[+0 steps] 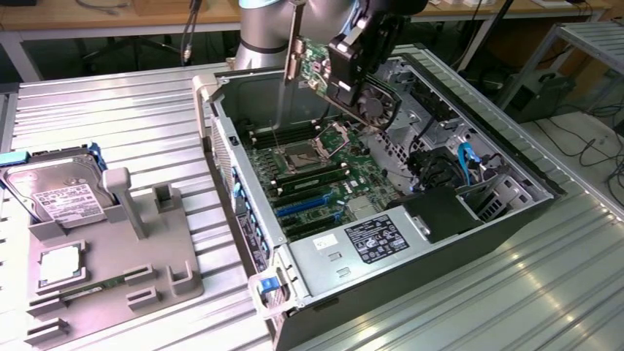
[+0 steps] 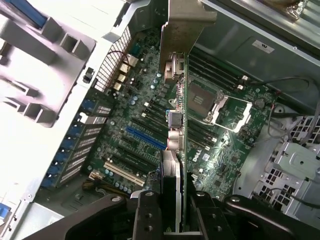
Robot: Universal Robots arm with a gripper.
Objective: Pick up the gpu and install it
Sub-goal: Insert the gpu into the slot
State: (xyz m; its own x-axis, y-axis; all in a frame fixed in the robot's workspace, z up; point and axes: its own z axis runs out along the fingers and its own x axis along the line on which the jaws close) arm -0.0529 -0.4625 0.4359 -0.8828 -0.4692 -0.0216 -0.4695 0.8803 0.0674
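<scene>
Jaws partly closed on the gpu (image 1: 378,102), the gripper (image 2: 175,214) held it edge-down over the motherboard (image 1: 326,179), bracket end away from the jaws, long axis seemingly not yet in line with the blue slot (image 2: 145,137) below.

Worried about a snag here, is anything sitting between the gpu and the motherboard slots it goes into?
Nothing visible does. The gripper holds the gpu in the air over the open case, and the blue slots on the motherboard lie uncovered. The blue cable sits well off toward the exterior view's right.
</scene>
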